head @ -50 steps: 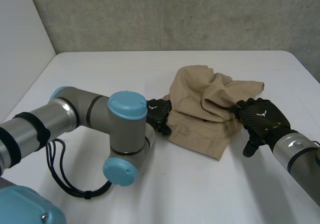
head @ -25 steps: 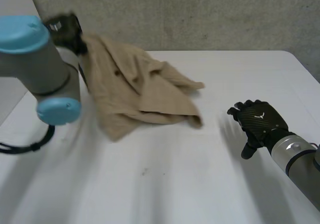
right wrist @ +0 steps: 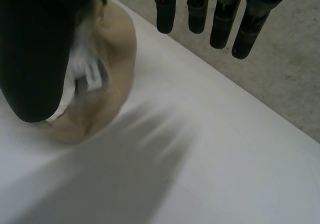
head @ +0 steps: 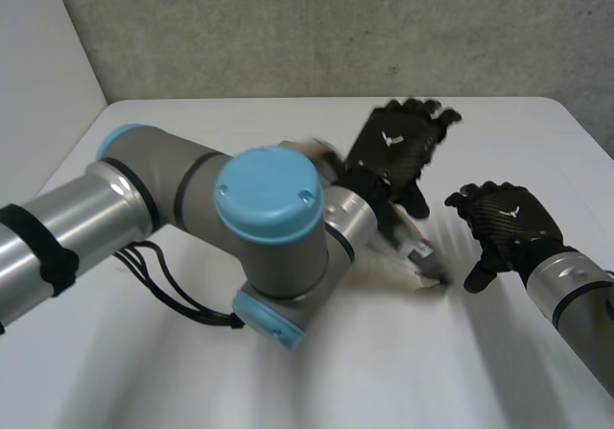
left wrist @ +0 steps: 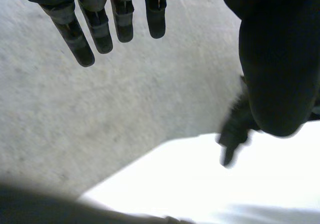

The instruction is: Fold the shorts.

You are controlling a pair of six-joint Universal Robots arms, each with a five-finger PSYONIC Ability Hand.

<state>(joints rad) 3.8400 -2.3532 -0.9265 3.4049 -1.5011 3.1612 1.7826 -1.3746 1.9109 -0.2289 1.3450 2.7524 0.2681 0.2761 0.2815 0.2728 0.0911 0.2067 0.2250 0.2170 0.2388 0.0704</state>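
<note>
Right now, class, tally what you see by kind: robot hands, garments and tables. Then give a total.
Robot hands: 2, the left hand and the right hand
Garments: 1, the shorts
Tables: 1, the table
Total: 4

The tan shorts [right wrist: 118, 47] lie bunched in a heap on the white table [right wrist: 210, 134], partly hidden.

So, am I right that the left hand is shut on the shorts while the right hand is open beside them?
Not quite: the left hand is open, its fingers straight and holding nothing, as the left wrist view shows. The right hand is indeed open beside the shorts.
</note>
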